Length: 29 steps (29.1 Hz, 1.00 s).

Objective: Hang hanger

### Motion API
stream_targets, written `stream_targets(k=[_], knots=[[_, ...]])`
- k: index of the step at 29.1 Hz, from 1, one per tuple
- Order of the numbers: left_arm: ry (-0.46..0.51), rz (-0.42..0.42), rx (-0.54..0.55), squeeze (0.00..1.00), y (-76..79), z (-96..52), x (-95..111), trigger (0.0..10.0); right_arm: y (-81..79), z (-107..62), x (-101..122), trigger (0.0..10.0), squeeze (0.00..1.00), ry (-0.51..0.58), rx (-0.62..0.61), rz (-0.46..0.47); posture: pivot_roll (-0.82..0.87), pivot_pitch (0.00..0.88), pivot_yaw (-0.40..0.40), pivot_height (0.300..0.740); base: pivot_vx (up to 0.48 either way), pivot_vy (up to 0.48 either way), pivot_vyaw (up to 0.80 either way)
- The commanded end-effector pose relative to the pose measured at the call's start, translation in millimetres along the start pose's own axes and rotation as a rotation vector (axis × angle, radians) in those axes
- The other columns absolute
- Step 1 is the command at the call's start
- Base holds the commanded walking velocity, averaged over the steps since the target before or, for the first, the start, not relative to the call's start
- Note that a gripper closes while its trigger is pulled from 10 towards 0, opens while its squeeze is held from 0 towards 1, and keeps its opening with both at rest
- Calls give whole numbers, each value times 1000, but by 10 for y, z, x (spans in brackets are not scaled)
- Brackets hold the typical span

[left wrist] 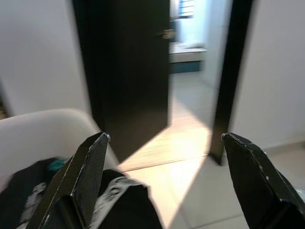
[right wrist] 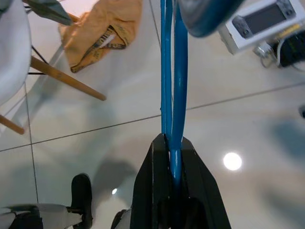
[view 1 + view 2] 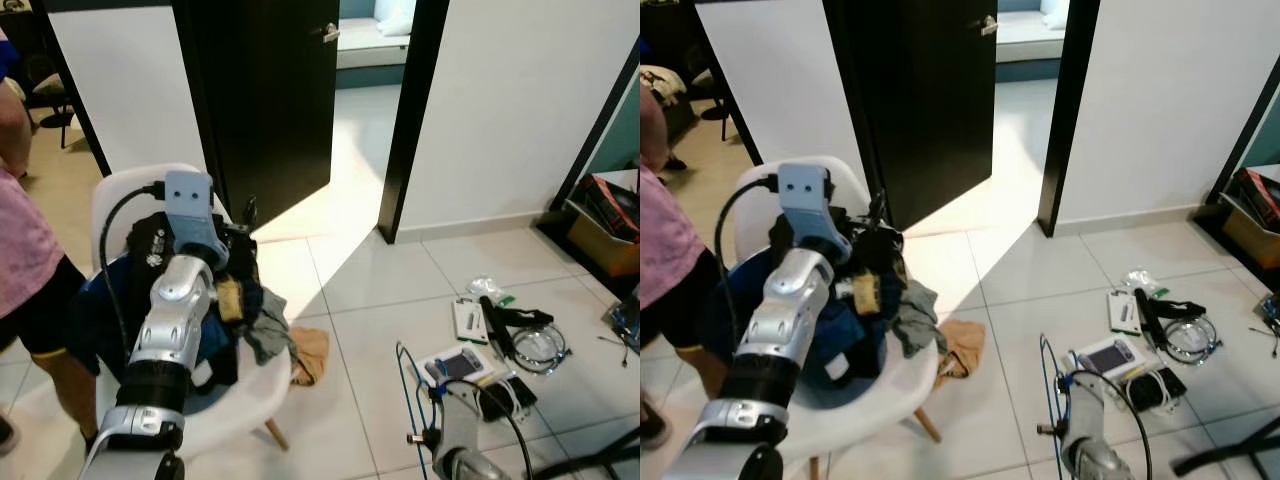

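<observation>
Head views: the left gripper (image 3: pixel 238 222) is raised at 10 o'clock over the chair (image 3: pixel 120 195) heaped with clothes (image 3: pixel 225 310). The blue hanger (image 3: pixel 1048 385) sits at 5 o'clock.

Left wrist: jaws wide, empty.

Right wrist: the right gripper (image 2: pixel 172 151) is clamped on the hanger. Carrying phase, I judge; next needs a rail, none visible.

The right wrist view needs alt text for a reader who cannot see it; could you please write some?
The right gripper is shut on a blue hanger above a pale tiled floor. An orange cloth lies beside a white chair's wooden leg.
</observation>
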<state>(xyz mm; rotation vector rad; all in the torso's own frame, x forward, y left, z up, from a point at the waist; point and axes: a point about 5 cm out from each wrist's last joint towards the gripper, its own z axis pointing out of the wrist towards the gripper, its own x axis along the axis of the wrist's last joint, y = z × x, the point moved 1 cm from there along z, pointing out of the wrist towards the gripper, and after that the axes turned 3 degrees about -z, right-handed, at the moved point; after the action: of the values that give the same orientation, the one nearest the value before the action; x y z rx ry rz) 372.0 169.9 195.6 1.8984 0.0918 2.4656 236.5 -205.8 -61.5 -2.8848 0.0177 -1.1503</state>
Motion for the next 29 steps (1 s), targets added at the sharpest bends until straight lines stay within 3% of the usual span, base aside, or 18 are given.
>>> stream_targets(k=[1,3,9,11,13,19,29], knots=[[-26,32,80,0,-200,-8,-31,10000,-65,9,3,10000,0,11,26,3,26,0,-4,740,0,0,800],[-47,60,138,0,-292,-28,-58,10000,-59,9,8,10000,0,12,24,-1,24,0,-7,740,0,0,784],[-69,78,180,0,-368,-45,-91,10000,-52,9,13,10000,0,12,21,-7,23,0,-8,740,0,0,388],[-150,5,155,0,-413,-67,-263,10000,-34,9,18,10000,0,9,2,-8,23,0,-16,740,0,0,0],[-228,-67,31,0,-305,-89,-447,10000,-17,9,24,10000,0,6,-12,-16,21,0,-17,740,0,0,0],[-259,-96,-88,0,-155,-39,-502,10000,7,4,20,10000,0,4,-19,-28,16,0,-22,740,0,0,0],[-325,-46,-125,0,-135,29,-560,10000,50,-20,-46,10000,0,-3,-30,-41,0,0,-13,740,0,0,0]])
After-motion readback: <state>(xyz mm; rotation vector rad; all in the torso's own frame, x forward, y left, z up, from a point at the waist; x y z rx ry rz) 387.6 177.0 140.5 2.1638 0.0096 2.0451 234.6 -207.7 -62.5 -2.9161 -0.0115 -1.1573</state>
